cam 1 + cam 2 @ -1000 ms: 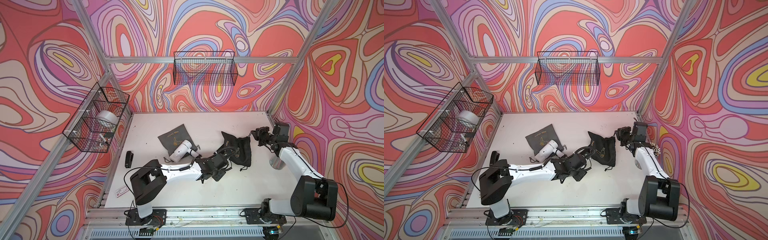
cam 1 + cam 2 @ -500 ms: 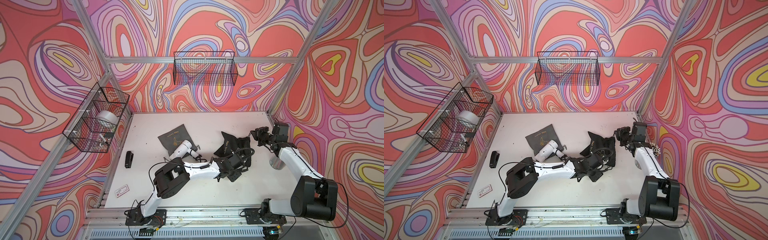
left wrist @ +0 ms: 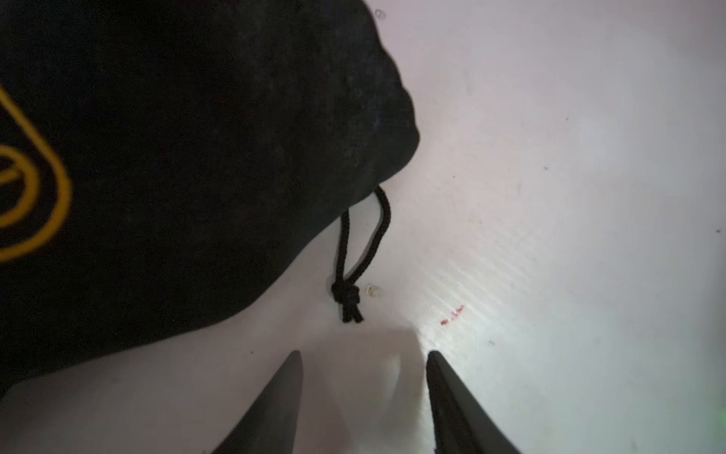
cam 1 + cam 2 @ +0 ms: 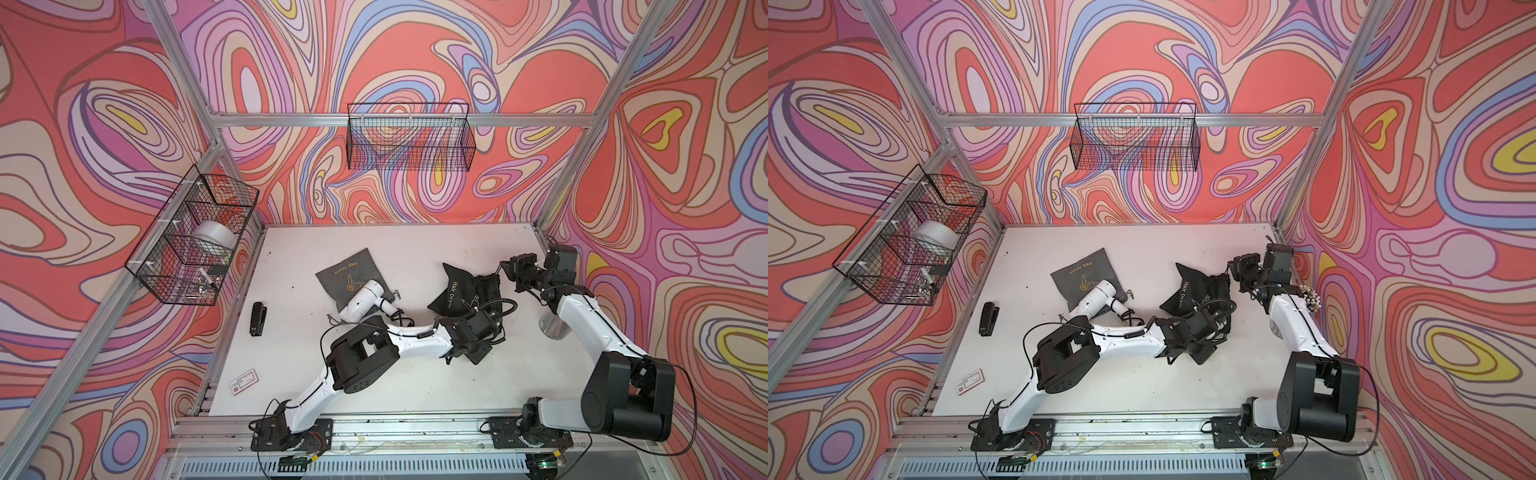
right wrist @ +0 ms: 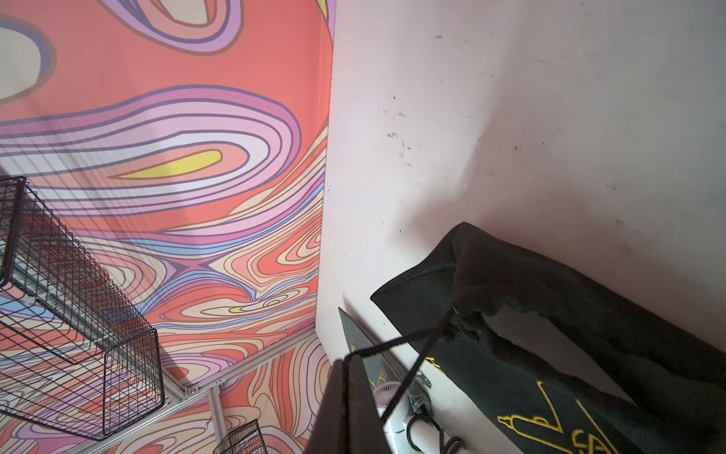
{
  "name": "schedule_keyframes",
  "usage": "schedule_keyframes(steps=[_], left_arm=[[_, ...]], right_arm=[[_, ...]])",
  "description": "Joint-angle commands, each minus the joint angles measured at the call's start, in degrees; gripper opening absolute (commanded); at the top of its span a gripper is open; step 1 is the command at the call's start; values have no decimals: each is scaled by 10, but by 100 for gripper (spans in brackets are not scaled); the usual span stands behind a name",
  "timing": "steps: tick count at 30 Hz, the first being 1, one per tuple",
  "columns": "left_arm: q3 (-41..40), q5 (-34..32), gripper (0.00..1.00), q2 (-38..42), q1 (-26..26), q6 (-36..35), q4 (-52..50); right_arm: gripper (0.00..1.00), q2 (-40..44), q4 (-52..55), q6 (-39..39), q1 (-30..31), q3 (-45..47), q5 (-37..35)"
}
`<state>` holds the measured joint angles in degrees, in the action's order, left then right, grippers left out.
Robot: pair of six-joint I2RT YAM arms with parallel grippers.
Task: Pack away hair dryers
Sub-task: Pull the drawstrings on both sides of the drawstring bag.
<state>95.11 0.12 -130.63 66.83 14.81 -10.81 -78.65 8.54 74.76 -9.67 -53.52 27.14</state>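
A glossy white hair dryer [image 4: 362, 302] [image 4: 1096, 300] lies on a flat grey pouch [image 4: 347, 274], its cord curled beside it. To its right a bulging black pouch [image 4: 461, 291] [image 3: 176, 157] with gold print rests on the white table [image 4: 415, 386]. My left gripper [image 4: 484, 334] [image 3: 363, 353] hovers low at the pouch's near edge. It is open with nothing between its fingers [image 3: 275, 405], and the knotted drawstring end [image 3: 349, 298] lies just ahead. At the far side my right gripper [image 4: 509, 270] [image 5: 345, 359] is shut on the pouch's other drawstring loop, pulled taut.
A black stapler [image 4: 257, 319] and a small card [image 4: 244, 380] lie near the table's left edge. A metal cone [image 4: 552, 326] stands by the right arm. Wire baskets hang on the left wall [image 4: 195, 245], holding a tape roll [image 4: 214, 237], and on the back wall [image 4: 409, 137].
My left arm has swung right, from beside the white hair dryer to the near edge of the black pouch, and its jaws have narrowed a little. The right arm has held still.
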Motion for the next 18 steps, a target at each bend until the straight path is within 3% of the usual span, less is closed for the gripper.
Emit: schedule_keyframes(steps=[1, 8, 14, 18], left_arm=[[28, -8, 53, -28, 2, 24, 19], [52, -37, 53, -56, 2, 26, 20], [87, -39, 46, -86, 3, 9, -7], [87, -35, 31, -94, 3, 5, -10]], right_arm=[[0, -4, -8, -8, 2, 3, 11], [0, -6, -10, -8, 2, 2, 21], [0, -5, -15, -2, 1, 3, 28], [0, -4, -16, 1, 0, 3, 29]])
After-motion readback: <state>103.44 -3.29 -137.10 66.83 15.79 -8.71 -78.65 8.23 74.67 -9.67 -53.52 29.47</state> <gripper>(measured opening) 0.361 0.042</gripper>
